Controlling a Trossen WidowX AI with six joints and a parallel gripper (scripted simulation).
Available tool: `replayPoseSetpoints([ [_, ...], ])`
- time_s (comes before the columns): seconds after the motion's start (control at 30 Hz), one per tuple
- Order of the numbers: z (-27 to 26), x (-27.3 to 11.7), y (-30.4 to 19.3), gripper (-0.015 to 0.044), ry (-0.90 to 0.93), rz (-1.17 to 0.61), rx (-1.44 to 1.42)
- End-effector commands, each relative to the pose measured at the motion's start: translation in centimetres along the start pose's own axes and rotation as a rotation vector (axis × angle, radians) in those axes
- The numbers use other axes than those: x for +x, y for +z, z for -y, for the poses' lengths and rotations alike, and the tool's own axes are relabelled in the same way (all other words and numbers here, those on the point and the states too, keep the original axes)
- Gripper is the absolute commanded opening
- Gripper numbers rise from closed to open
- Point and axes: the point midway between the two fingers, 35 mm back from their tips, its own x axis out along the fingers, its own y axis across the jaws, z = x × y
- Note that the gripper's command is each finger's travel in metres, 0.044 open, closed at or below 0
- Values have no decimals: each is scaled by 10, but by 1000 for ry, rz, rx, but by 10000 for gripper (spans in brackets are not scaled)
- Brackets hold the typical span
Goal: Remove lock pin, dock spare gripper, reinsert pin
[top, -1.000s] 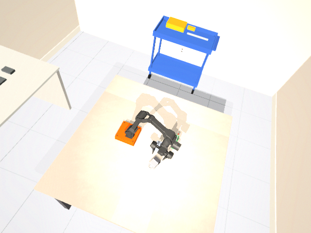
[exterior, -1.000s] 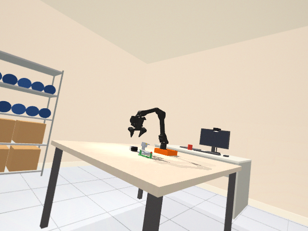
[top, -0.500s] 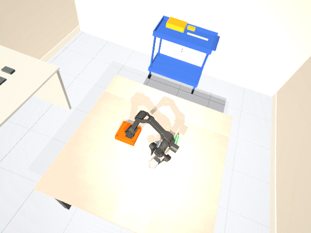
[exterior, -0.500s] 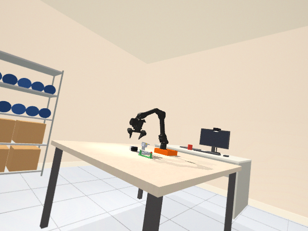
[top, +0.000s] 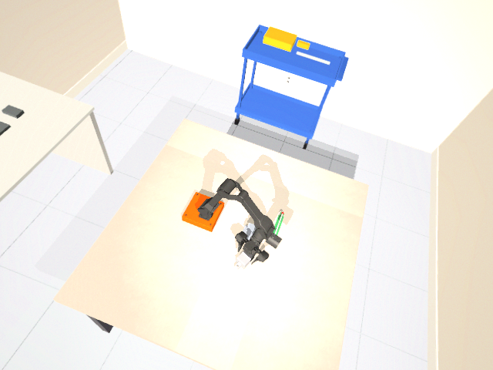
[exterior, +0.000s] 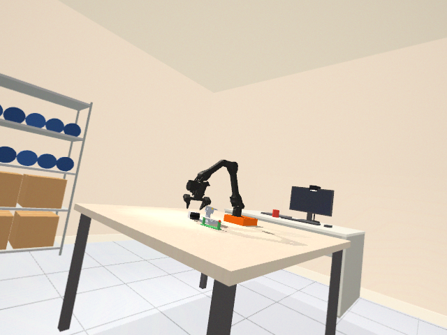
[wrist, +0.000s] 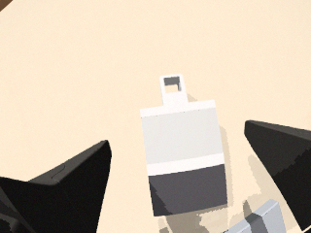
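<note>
The spare gripper [top: 242, 260] [exterior: 194, 216] [wrist: 184, 141] lies on the table, a white and dark grey block whose spigot, with a square hole, points away at the top of the wrist view. My gripper [top: 247, 255] [exterior: 194, 209] [wrist: 177, 131] is open and empty above it, one finger to each side. The pale grey mount [top: 249, 230] [exterior: 209, 211] [wrist: 259, 220] stands beside it, partly hidden by the arm in the top view. The green rack [top: 277, 228] [exterior: 210, 226] lies beyond the mount, with the pin's red head [top: 283, 213] [exterior: 219, 221] at one end. The pin's shaft is hard to make out.
The arm's orange base [top: 195, 215] [exterior: 239, 220] stands behind the mount. The arm arches over the mount, close to the green rack. A desk with a monitor [exterior: 311, 201] and a blue cart [top: 294, 67] stand away from the table.
</note>
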Motion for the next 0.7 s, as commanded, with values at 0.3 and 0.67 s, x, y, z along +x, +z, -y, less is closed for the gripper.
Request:
replayPoseSetpoints([
  [0.3,1,19,-10,440,-6,5,-4],
  [0.67,2,35,-18,440,-6,5,-4],
])
